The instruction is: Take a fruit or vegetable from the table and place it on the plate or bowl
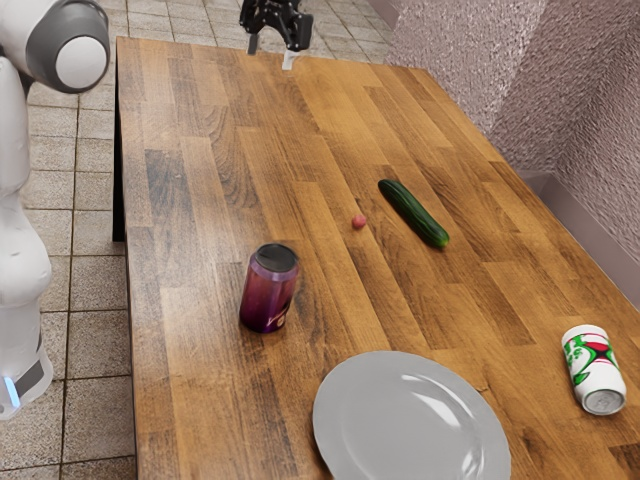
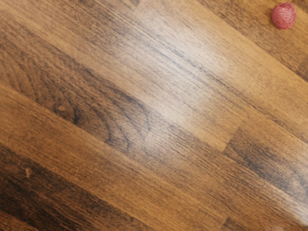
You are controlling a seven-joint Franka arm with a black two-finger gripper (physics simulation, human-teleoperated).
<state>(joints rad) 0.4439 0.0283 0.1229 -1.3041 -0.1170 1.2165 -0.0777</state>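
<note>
A dark green cucumber lies near the middle of the wooden table. Just to the exterior view's left of it sits a small red berry-like fruit, which the wrist view shows on bare boards. A grey plate with nothing on it rests at the table's near edge. My gripper hangs high over the table's far end, well away from the fruit and the plate, open with nothing between its fingers.
An upright purple can stands between the berry and the plate, toward the exterior view's left. A white, red and green can lies on its side at the right edge. A textured wall runs along the right.
</note>
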